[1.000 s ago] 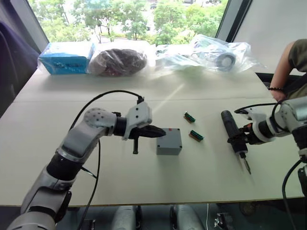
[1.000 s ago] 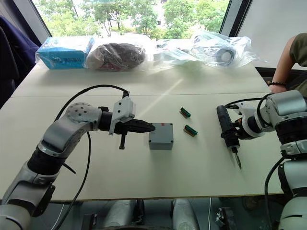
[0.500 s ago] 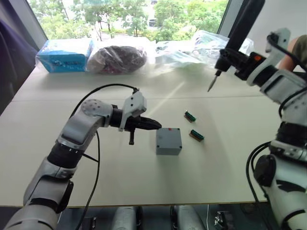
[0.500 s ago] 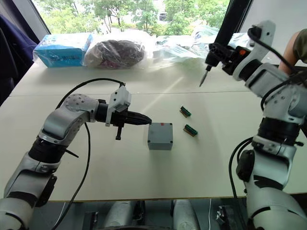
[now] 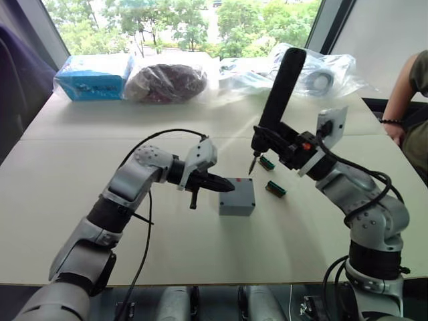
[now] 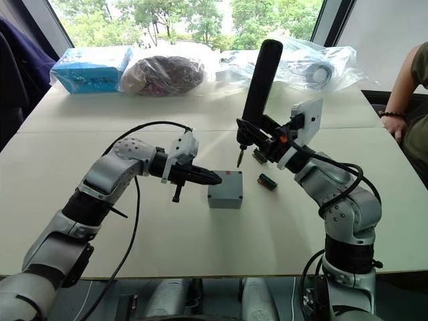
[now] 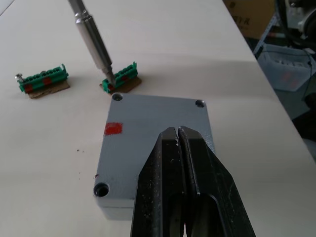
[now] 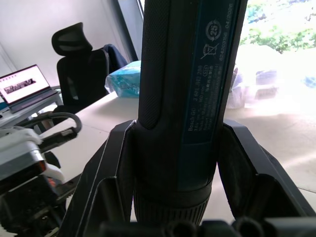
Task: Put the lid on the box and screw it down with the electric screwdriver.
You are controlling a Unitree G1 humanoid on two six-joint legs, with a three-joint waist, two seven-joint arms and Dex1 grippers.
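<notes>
The two eye views look forward and down from above the near edge of the table (image 5: 67, 234), facing the windows beyond its far edge; both take in the whole tabletop, with the box (image 5: 236, 197) near mid-frame.

The left wrist view sits close above the box (image 7: 153, 148) — looking along the left claw (image 7: 178, 134) toward the two green parts (image 7: 121, 81) beyond it, which the eye views share.

The right wrist view looks along the electric screwdriver (image 8: 182, 98) at very close range, toward an office chair (image 8: 79, 54) and a laptop (image 8: 24, 89) past the table.
</notes>
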